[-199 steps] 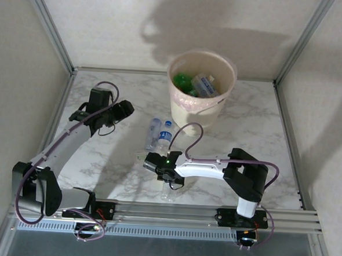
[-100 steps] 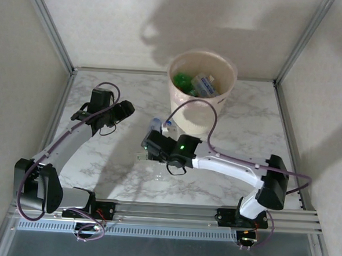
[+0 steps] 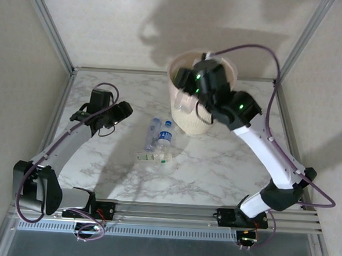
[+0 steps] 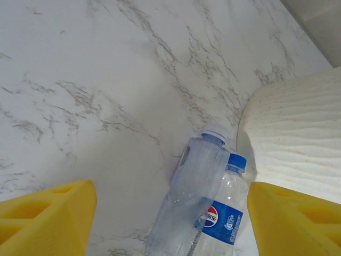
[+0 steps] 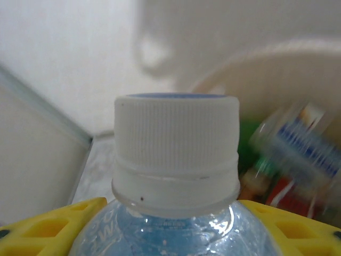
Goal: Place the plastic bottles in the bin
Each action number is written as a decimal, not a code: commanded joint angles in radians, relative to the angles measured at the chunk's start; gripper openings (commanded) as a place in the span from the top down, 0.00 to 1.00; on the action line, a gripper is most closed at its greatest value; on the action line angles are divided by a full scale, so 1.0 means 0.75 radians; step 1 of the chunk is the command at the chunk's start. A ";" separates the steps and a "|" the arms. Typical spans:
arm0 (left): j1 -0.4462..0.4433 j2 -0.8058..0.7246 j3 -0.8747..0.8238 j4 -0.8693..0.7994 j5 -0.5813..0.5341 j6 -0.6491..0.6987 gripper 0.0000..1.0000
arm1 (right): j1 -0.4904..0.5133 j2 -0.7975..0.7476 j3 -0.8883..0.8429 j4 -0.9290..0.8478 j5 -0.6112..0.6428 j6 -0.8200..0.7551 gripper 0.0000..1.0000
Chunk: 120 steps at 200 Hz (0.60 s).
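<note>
At the bin's (image 3: 190,122) near rim: right gripper (image 3: 188,87) clamped on a white-capped clear bottle (image 5: 176,154) (cap up). Drop step. Next: move over the opening, spread jaws. Left gripper (image 3: 124,109) spread, empty, above three table bottles (image 3: 164,137).

Right arm (image 3: 263,145) extended over the bin (image 3: 186,123), perhaps holding a clear bottle (image 3: 184,101), three bottles (image 3: 164,138) on the table (image 3: 233,161)

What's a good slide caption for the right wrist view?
Right gripper holding a white-capped bottle at the bin.
</note>
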 commanded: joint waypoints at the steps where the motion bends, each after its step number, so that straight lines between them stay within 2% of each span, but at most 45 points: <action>1: 0.000 -0.053 0.034 -0.037 -0.052 -0.003 0.25 | -0.123 0.114 0.183 0.039 -0.038 -0.228 0.49; 24: 0.000 -0.055 0.036 -0.043 -0.062 -0.001 0.25 | -0.279 0.254 0.372 0.005 -0.040 -0.349 0.49; 55: 0.001 -0.064 0.031 -0.042 -0.084 -0.006 0.25 | -0.419 0.341 0.381 0.047 -0.047 -0.419 0.49; 120: 0.000 -0.034 0.034 -0.021 -0.079 -0.005 0.25 | -0.506 0.461 0.302 0.100 0.000 -0.551 0.49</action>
